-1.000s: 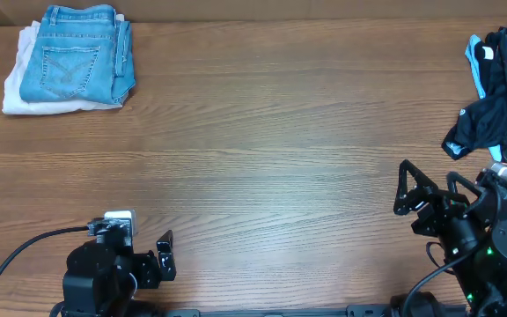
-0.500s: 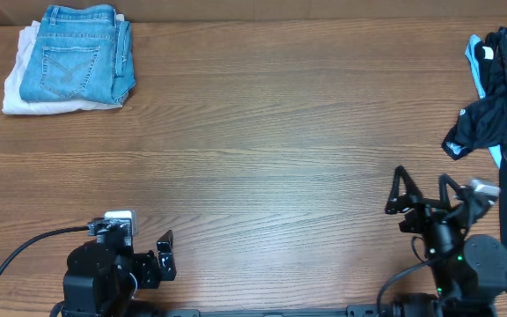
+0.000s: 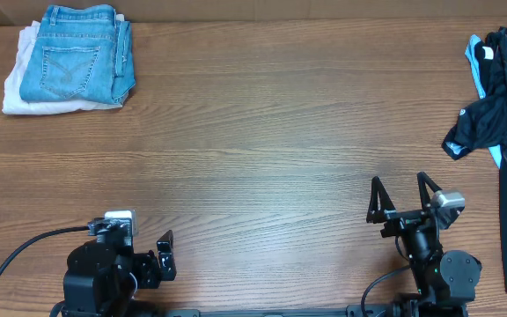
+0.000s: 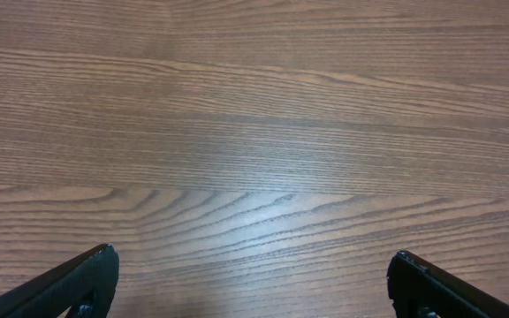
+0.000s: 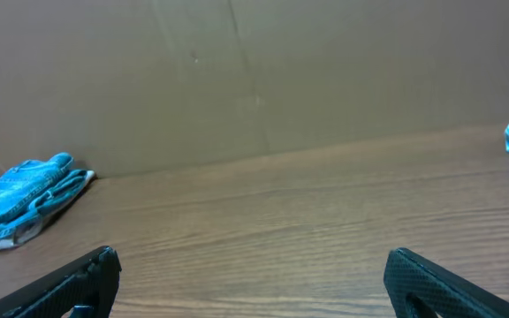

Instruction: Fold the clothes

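The light blue jeans point(image 3: 76, 53) lie folded in a neat stack at the table's far left corner, on top of a cream garment. They also show in the right wrist view point(image 5: 26, 191) far off to the left. My left gripper point(image 3: 164, 252) is open and empty near the front left edge; its wrist view point(image 4: 253, 265) shows only bare wood between the fingers. My right gripper point(image 3: 400, 189) is open and empty near the front right, pointing toward the far side, also seen in its wrist view point(image 5: 253, 269).
A cream-beige garment point(image 3: 16, 90) lies under the jeans. A black garment with white lettering and light blue trim point(image 3: 498, 106) lies crumpled at the right edge. A brown wall point(image 5: 237, 71) stands behind the wooden table point(image 3: 262, 141).
My right arm has drawn leftward and back toward the front edge, away from the black garment. The left arm and the jeans have not moved.
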